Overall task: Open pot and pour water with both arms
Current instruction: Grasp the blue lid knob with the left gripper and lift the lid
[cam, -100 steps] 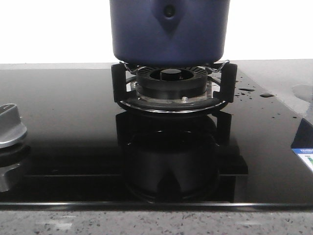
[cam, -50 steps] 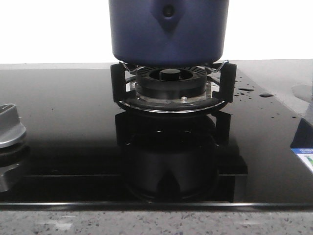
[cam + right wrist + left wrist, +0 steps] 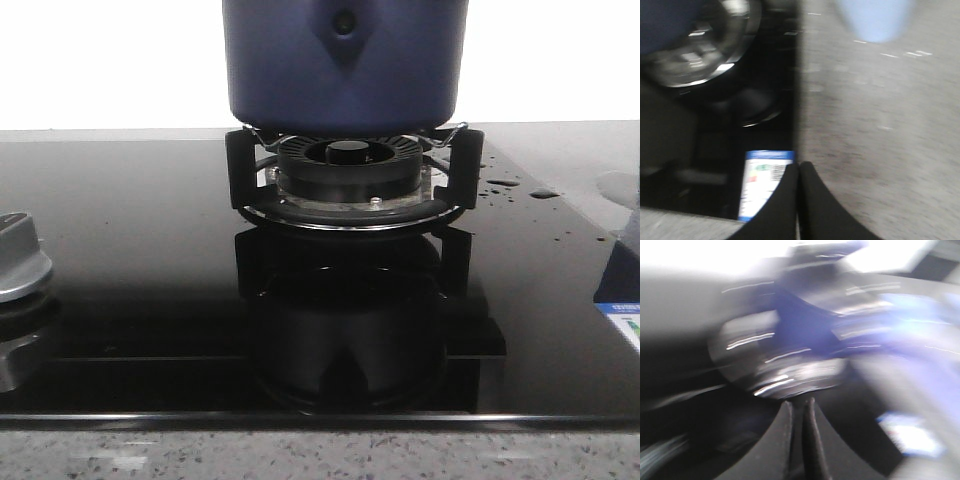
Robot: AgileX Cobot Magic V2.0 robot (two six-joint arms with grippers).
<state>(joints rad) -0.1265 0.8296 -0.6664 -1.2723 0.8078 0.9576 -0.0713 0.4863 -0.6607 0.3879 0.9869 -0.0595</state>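
- Unmoved since a second ago, the knob (image 3: pixel 20 258) sits well left of the burner (image 3: pixel 350 175).
- Pot (image 3: pixel 345 65) rests on that burner (upright).
- Left gripper (image 3: pixel 799 412) and right gripper (image 3: pixel 799 172) are both pressed closed, empty.

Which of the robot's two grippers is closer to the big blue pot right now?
Left, probably. The left gripper, fingers together, faces the pot close ahead in its blurred wrist view. The right gripper, also closed, hangs over the hob's edge by the sticker, the pot off in a corner.
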